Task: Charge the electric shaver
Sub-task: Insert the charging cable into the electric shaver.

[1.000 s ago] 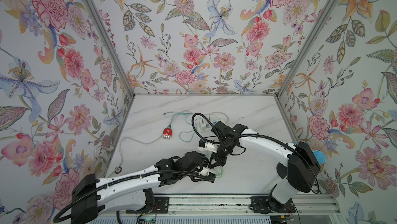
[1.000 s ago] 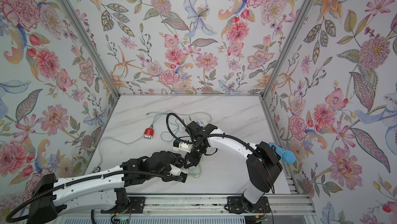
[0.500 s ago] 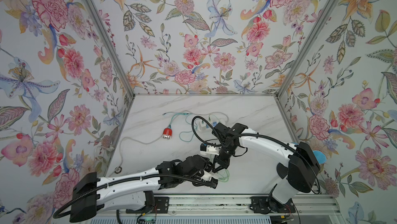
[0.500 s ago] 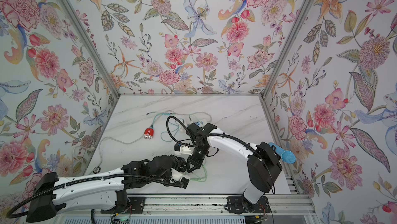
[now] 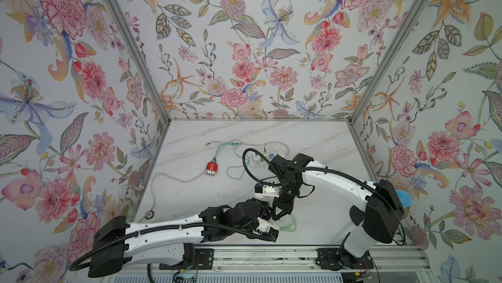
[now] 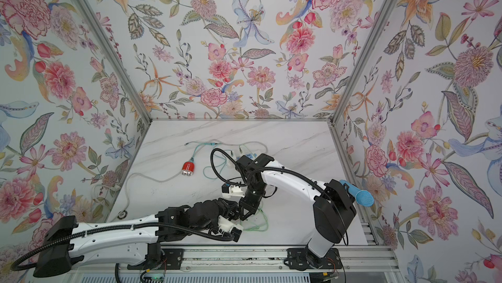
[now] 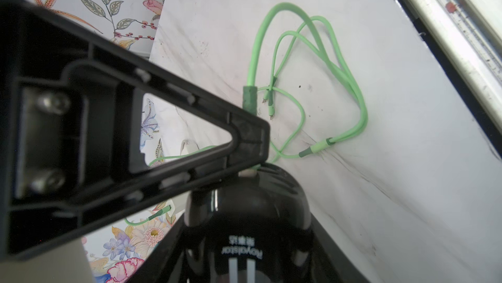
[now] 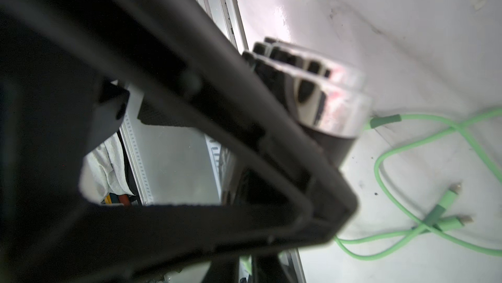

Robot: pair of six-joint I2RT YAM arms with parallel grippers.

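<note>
Near the table's [image 5: 190, 186] front edge, the shaver [image 7: 244, 227] is clamped in the left gripper [image 5: 264, 213]. The right gripper [image 7: 251, 143], fingers together, tips against its far end (whether it pinches a plug, I cannot tell). The green cable [image 7: 336, 69] loops just beyond.

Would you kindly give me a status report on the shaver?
Left gripper clamps black shaver. Right gripper shut, seemingly pinching green cable plug at shaver's base. Cable slack looped alongside.
</note>
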